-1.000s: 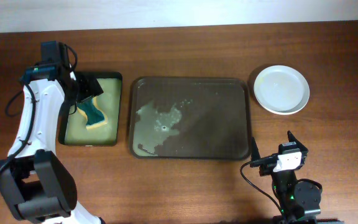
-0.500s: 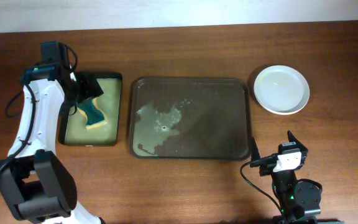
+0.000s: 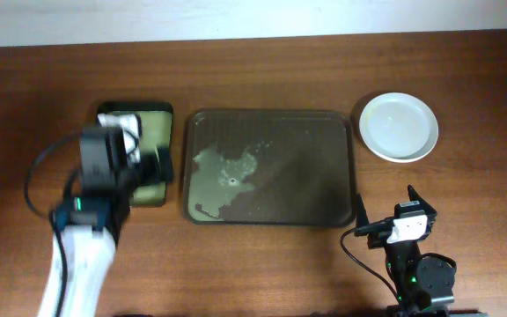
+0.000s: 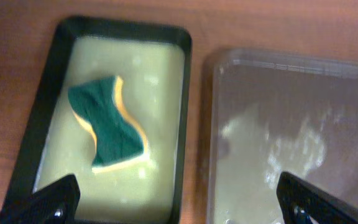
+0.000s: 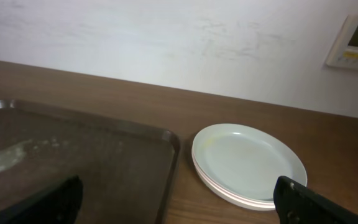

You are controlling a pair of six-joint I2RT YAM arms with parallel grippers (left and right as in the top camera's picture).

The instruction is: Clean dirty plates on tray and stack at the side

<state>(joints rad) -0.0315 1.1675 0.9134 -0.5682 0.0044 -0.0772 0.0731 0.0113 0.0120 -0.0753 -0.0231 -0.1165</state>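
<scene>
The white plates (image 3: pixel 399 126) lie stacked on the table right of the dark brown tray (image 3: pixel 269 198); the stack also shows in the right wrist view (image 5: pixel 248 163), the top plate with a faint yellow smear. The tray holds only soapy residue (image 4: pixel 272 149). My left gripper (image 3: pixel 161 167) is open and empty (image 4: pixel 179 202) above the small black tray. My right gripper (image 3: pixel 385 211) is open and empty (image 5: pixel 179 205), well above the table near its front edge, facing the plates.
A green-and-yellow sponge (image 4: pixel 107 121) lies in the small black tray with yellow-green inside (image 4: pixel 185 93), left of the brown tray. In the overhead view my left arm hides the sponge and much of that small tray (image 3: pixel 139 114). A wall runs behind the table.
My left arm has swung from the far left over the small tray back toward the table's front and is blurred. The sponge stays in the small tray. The right arm has not moved.
</scene>
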